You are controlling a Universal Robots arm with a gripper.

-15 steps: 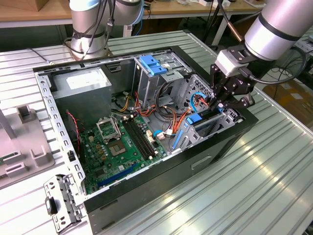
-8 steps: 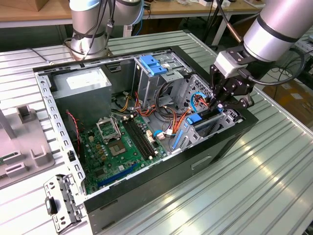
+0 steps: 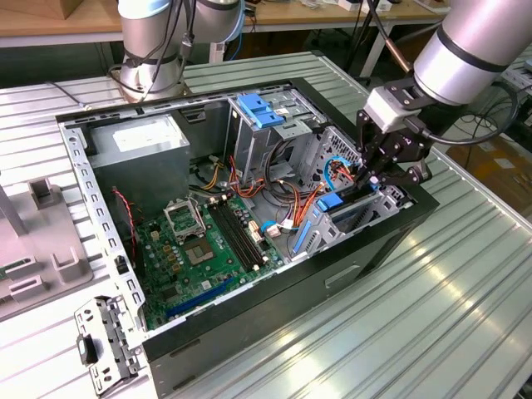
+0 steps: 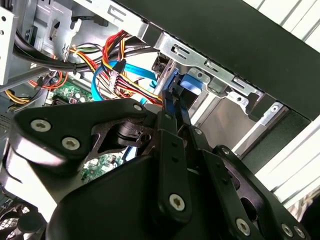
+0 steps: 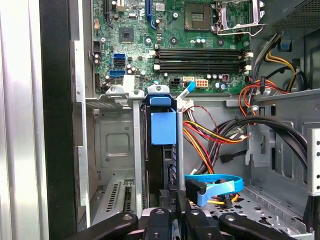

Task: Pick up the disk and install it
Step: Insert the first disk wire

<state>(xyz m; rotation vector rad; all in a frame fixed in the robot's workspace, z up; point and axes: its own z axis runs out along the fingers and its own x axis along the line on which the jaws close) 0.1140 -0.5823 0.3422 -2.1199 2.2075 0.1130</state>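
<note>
Hand (image 3: pixel 376 177) clamped on disk (image 3: pixel 342 205), fingers together around its edge. Disk upright inside drive cage (image 3: pixel 353 218), at 3 o'clock of motherboard (image 3: pixel 204 245).

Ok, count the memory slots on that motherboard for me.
4. The memory slots lie side by side in one bank on the motherboard, between the CPU socket and the cage where the gripper grips the disk.

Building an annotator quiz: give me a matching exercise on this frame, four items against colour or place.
Items:
1. disk
2. gripper
3. power supply
4. motherboard

Descriptions:
A. green, on the case floor
B. black, at the drive cage
C. standing in the cage slot, blue carrier tab on its end
D. grey box with a white sticker, in a case corner

Pairs: 1-C, 2-B, 3-D, 4-A
</note>
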